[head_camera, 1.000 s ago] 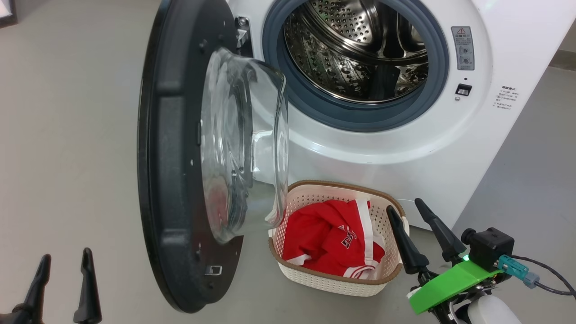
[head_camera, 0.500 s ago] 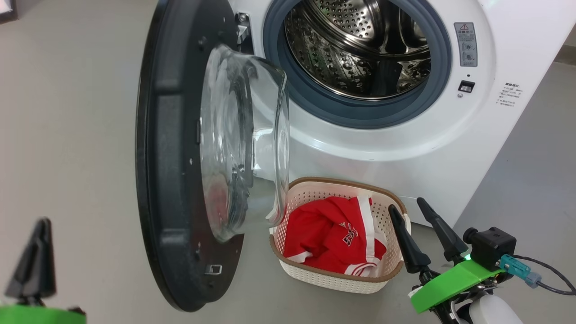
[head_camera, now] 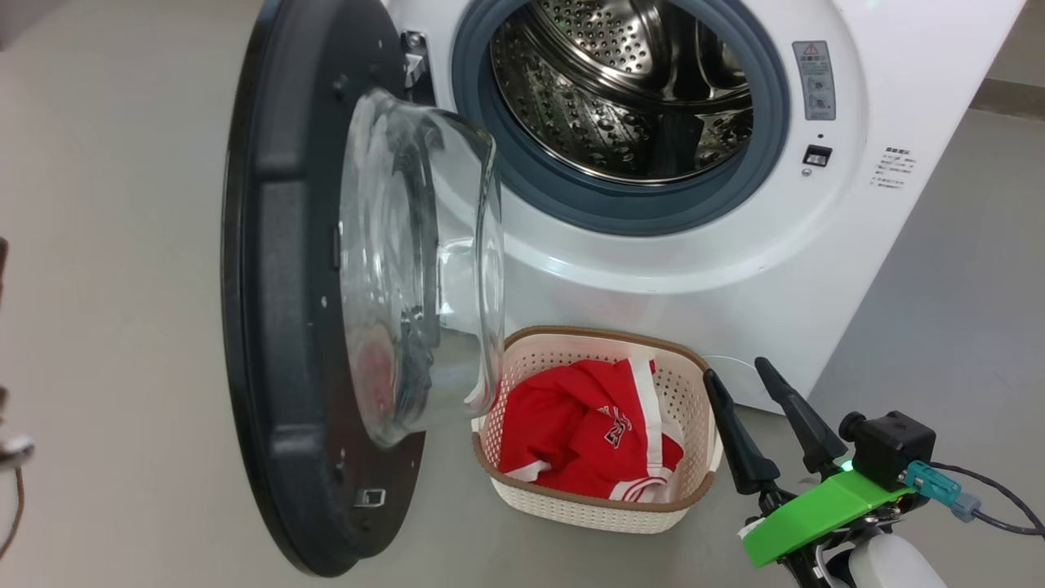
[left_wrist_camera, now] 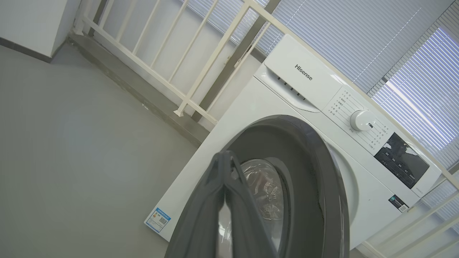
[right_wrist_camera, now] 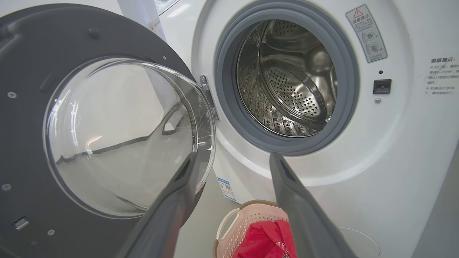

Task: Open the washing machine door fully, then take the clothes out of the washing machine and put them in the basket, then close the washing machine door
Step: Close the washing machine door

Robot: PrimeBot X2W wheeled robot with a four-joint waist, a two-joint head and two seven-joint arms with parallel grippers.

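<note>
The white washing machine stands with its door swung out to the left, the glass bowl facing the opening. No clothes show in the steel drum. Red clothes with white trim lie in the cream basket on the floor below the opening. My right gripper hovers open just right of the basket, empty. In the right wrist view its fingers frame the basket and the drum. My left gripper is shut and empty, pointing at the door's outer face.
Grey floor spreads left of the door and right of the machine. A white railing and window blinds stand behind the machine. A cable trails from my right wrist.
My left gripper shut, rose and left the head view past its left edge. The head camera shifted slightly, so the whole picture sits further left. The right gripper held still.
</note>
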